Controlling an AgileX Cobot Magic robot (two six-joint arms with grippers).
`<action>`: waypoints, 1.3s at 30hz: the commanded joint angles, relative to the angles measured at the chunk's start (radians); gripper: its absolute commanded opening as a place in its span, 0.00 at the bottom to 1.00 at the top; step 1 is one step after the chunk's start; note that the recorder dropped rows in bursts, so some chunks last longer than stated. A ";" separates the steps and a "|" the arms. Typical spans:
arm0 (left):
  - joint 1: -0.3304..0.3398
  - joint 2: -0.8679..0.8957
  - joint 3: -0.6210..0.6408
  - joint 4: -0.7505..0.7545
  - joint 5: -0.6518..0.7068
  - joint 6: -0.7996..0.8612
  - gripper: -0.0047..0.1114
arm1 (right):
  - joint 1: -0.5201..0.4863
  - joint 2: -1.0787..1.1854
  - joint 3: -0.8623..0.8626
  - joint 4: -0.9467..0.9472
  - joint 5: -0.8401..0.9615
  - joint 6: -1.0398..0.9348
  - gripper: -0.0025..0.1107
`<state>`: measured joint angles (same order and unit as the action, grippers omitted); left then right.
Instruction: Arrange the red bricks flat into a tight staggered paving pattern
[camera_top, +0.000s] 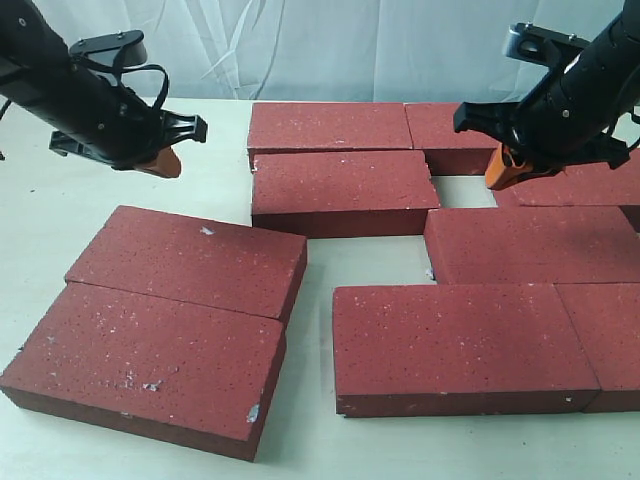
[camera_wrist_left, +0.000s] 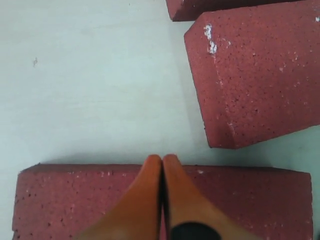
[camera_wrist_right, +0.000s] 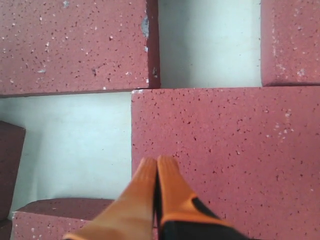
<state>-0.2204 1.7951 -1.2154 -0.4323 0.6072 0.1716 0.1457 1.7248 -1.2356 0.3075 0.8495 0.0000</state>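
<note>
Weight is the main concern: the red bricks look heavy, rigid and rough, with chipped corners. I judge that shoving a side face is safer than lifting, and that any pinch belongs across a thin edge. Two loose, skewed bricks lie flat on the desk below the left pincer, whose tips are pressed together and empty. The right pincer, also closed on nothing, hovers above the laid rows beside an unfilled gap. No containers show.
</note>
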 joint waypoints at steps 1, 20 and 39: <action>-0.001 0.051 0.003 -0.062 -0.059 0.049 0.04 | -0.006 -0.012 0.003 0.000 0.000 -0.007 0.02; -0.015 0.330 -0.295 -0.049 0.084 -0.024 0.04 | -0.006 -0.004 0.003 0.019 -0.020 -0.007 0.02; -0.109 0.463 -0.428 -0.106 0.056 -0.063 0.04 | -0.006 -0.004 0.003 0.019 -0.020 -0.007 0.02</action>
<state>-0.3193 2.2532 -1.6357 -0.5194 0.6879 0.1133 0.1457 1.7248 -1.2356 0.3250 0.8416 0.0000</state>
